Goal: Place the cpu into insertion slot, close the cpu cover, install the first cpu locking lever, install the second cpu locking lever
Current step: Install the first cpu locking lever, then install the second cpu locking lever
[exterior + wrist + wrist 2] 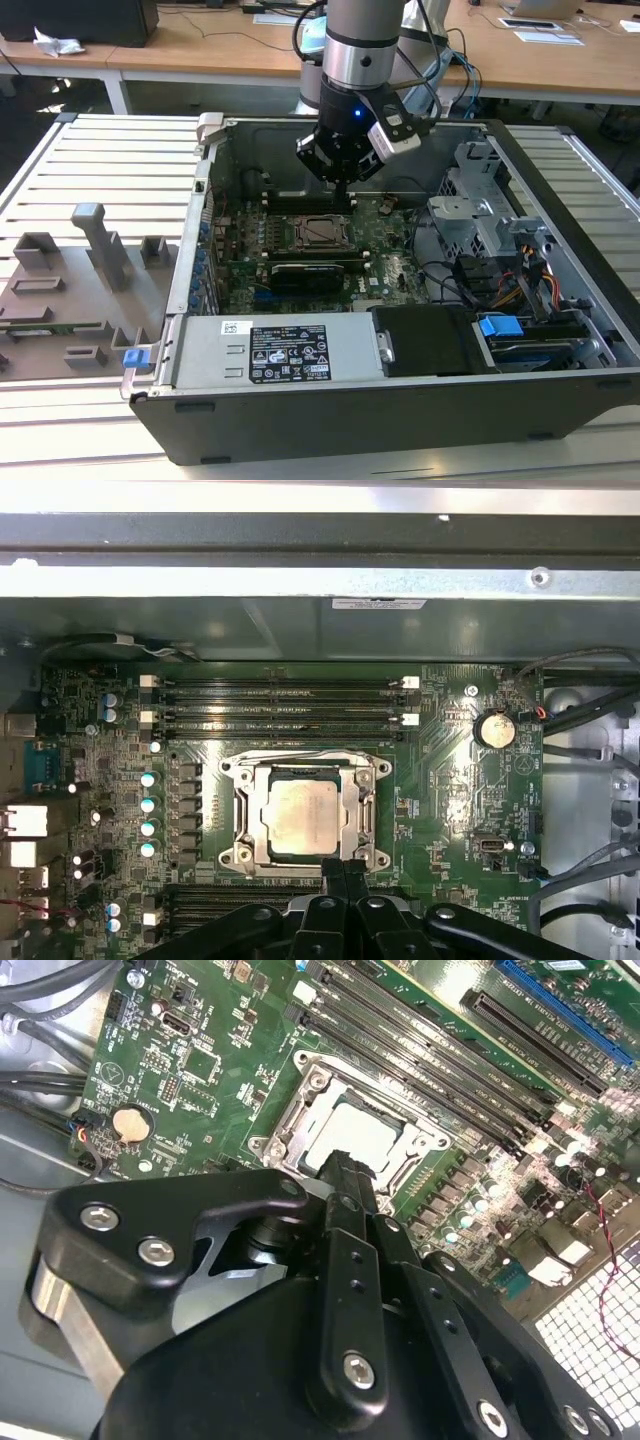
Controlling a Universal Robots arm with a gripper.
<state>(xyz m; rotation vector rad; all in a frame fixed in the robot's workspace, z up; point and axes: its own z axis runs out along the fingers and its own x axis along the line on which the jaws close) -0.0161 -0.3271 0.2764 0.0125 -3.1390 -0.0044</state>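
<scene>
Inside the open computer case [200, 300], the gripper [344, 872], fingers pressed together, hovered beside the cpu cover [302, 815] closed over the cpu [302, 818].

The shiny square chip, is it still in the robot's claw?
No, in the first wrist view the cpu lies flat in the insertion slot, and the gripper holds nothing.

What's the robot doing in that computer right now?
End effector shut, tips at the socket's edge. Chip seated, metal cover down around it. Nothing in the way.
</scene>
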